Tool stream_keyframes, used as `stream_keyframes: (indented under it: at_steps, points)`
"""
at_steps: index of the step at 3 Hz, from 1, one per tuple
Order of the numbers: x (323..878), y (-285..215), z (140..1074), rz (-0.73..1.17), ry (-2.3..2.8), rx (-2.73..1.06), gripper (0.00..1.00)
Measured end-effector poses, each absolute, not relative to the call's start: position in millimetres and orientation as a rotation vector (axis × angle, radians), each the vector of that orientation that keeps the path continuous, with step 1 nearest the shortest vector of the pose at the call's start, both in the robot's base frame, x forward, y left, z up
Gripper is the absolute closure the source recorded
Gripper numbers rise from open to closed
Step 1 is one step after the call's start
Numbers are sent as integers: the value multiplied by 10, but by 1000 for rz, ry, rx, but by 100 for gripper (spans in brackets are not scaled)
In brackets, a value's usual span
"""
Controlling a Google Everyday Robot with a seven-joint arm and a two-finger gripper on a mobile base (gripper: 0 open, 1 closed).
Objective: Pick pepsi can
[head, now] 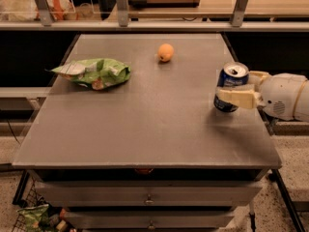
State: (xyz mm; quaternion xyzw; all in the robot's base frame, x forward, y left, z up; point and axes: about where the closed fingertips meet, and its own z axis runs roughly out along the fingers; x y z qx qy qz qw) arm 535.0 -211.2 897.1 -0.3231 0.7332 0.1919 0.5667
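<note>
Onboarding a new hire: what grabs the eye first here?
The white gripper at the right edge of the table, closed around the can. Next come the green bag at the far left and the orange near the back.

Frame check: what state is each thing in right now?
pepsi can: standing at the table's right edge, gripped.
hand: reaching in from the right, shut on the pepsi can.
chip bag: lying crumpled, back left.
orange: resting loose near the back.
drawers: shut.
</note>
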Motion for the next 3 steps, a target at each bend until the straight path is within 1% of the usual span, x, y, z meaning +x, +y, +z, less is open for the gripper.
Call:
stream_keyframes:
  at_steps: [1, 2, 3]
  points:
    - [5434, -2236, 9168, 495, 1721, -767, 100]
    - [5556, -2343, 9346, 565, 1717, -786, 100]
    - [5551, -2337, 9471, 568, 1698, -802, 100]
